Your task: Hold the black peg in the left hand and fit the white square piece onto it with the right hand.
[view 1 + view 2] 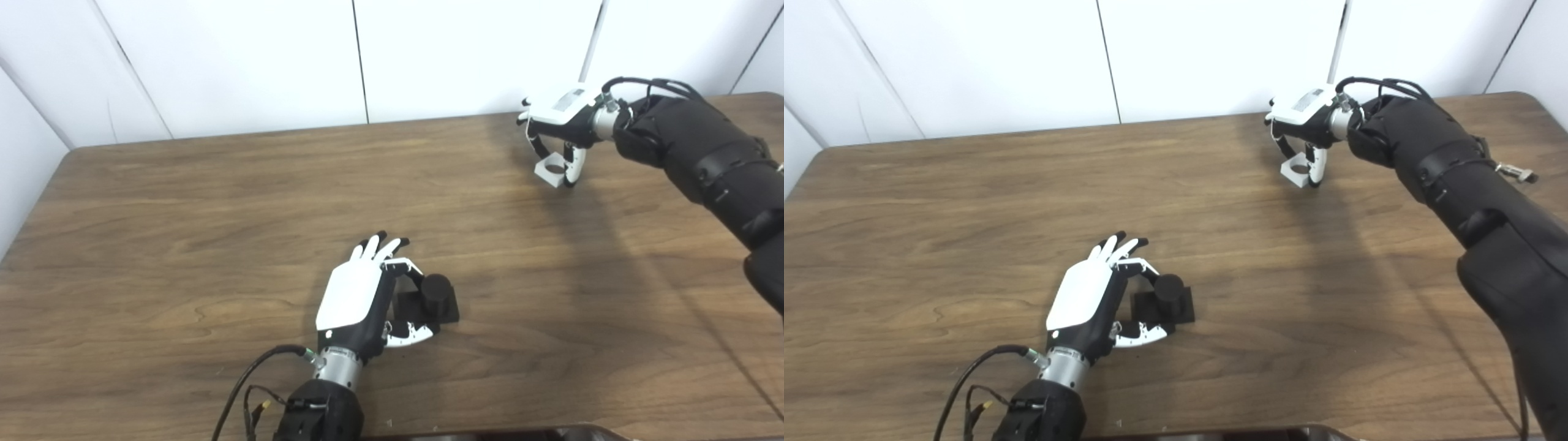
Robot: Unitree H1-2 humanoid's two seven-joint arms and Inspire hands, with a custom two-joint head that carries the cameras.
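The black peg (436, 298), a short cylinder on a square black base, stands on the wooden table (184, 245) near the front middle. My left hand (358, 294) lies just left of it. Its thumb (411, 334) and one curled finger (405, 267) are by the peg, still part open, while the other fingers stay straight. The white square piece (550, 171), with a round hole, is at the far right of the table. My right hand (560, 119) reaches down over it, with fingers and thumb pinching its sides. I cannot tell whether the piece is lifted off the table.
White wall panels stand behind the table's far edge. A cable (245, 380) loops from my left wrist near the front edge. A dark object's edge (520, 433) shows at the bottom of the view. Bare wood lies between the two hands.
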